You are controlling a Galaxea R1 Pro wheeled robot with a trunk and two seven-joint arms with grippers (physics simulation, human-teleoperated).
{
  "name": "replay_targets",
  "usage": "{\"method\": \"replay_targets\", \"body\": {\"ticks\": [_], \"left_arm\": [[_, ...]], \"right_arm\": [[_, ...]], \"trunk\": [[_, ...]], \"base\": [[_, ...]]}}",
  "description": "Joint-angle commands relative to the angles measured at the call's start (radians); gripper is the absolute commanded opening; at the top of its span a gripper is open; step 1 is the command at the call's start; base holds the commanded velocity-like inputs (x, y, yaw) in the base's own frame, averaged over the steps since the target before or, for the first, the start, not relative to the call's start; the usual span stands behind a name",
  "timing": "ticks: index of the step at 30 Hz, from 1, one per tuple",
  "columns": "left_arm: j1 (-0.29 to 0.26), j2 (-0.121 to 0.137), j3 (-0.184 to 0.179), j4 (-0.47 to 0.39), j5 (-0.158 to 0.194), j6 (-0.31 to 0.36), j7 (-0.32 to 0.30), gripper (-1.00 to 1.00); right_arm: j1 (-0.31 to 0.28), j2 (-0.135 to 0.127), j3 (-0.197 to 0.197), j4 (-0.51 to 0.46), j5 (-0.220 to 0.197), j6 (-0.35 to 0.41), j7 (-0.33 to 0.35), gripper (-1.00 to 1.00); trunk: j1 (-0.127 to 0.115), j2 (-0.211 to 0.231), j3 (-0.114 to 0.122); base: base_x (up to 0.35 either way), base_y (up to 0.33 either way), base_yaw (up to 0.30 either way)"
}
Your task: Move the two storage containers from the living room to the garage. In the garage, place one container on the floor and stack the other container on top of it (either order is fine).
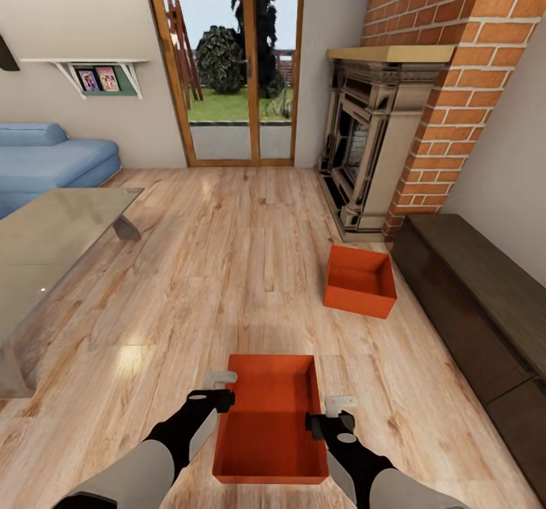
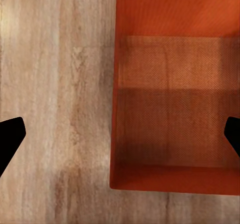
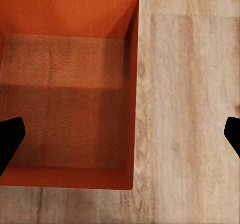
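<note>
Two orange-red storage containers sit open-topped on the living room's light wood plank floor. The near container (image 1: 269, 418) lies just in front of me, between my arms. The far container (image 1: 360, 281) rests by the fireplace, turned a little. My left gripper (image 1: 218, 389) hovers open over the near container's left wall (image 2: 114, 108), one finger on each side of it. My right gripper (image 1: 334, 412) hovers open over that container's right wall (image 3: 132, 93) in the same way. Both containers look empty. Black fingertips (image 2: 10, 139) (image 3: 10, 139) show at the edges of the wrist views.
A glass-topped table (image 1: 53, 228) and a blue sofa (image 1: 45, 160) stand at the left. The brick fireplace (image 1: 371, 145) and a dark low cabinet (image 1: 485, 304) line the right side. Glazed doors (image 1: 231, 61) are at the back. Wood floor (image 1: 227, 266) stretches between them.
</note>
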Motion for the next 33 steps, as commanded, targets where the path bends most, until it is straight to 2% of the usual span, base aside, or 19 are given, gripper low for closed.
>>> {"method": "replay_targets", "body": {"ticks": [1,3,16,24,29,33], "left_arm": [[0.0,0.0,-0.008,-0.002,0.01,0.006,0.007,1.0],[0.0,0.0,-0.008,-0.002,0.01,0.007,0.007,1.0],[0.0,0.005,-0.006,0.007,0.014,0.008,0.008,1.0],[0.0,0.01,-0.008,0.046,0.013,0.002,0.007,1.0],[0.0,0.027,-0.008,0.07,0.022,-0.043,0.007,1.0],[0.0,0.028,-0.009,0.077,0.021,-0.051,0.007,1.0]], "right_arm": [[-0.001,0.0,0.008,0.001,-0.001,-0.002,-0.006,1.0],[0.0,0.001,0.008,0.001,-0.001,-0.001,-0.006,1.0],[-0.001,-0.001,0.007,0.001,-0.001,-0.001,-0.015,1.0],[-0.001,-0.002,0.003,-0.008,-0.008,-0.001,-0.016,1.0],[-0.001,-0.001,0.005,-0.01,-0.008,-0.001,-0.014,1.0],[-0.001,-0.001,0.005,-0.01,-0.005,-0.001,-0.014,1.0]], "trunk": [[0.0,0.0,-0.001],[0.0,0.0,-0.001],[0.05,-0.091,-0.041],[0.08,-0.147,-0.067],[0.1,-0.182,-0.082],[0.115,-0.21,-0.095]], "base": [[0.0,0.0,0.0],[0.0,0.0,0.0],[0.0,0.0,0.0],[0.0,0.0,0.0],[0.0,0.0,0.0],[0.0,0.0,0.0]]}}
